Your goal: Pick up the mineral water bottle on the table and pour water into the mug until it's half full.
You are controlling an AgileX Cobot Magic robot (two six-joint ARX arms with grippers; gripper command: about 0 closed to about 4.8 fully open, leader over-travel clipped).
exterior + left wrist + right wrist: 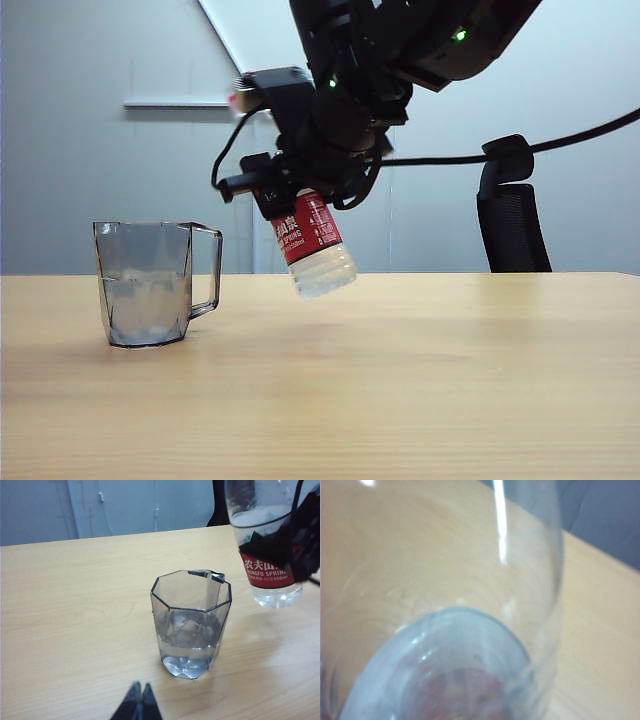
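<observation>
pour looks done: mug [146, 285] near half full. right gripper [300, 185] clamped on mineral water bottle [316, 250] at mug's three o'clock; left gripper [138, 703] pinched together. next: stand bottle on table [400, 380].

Office or lab test room, by looks. Wide light-wood table [400, 400] as landmark, bare but for few props. Behind table, right: black office chair [512, 215], backrest and headrest showing above edge. Behind table, left: plain pale grey-blue wall [60, 130] with small white shelf-like strip [175, 102] mounted high. Above table, black robot arm [400, 50] with green indicator lights, black cable [560, 142] trailing right.
</observation>
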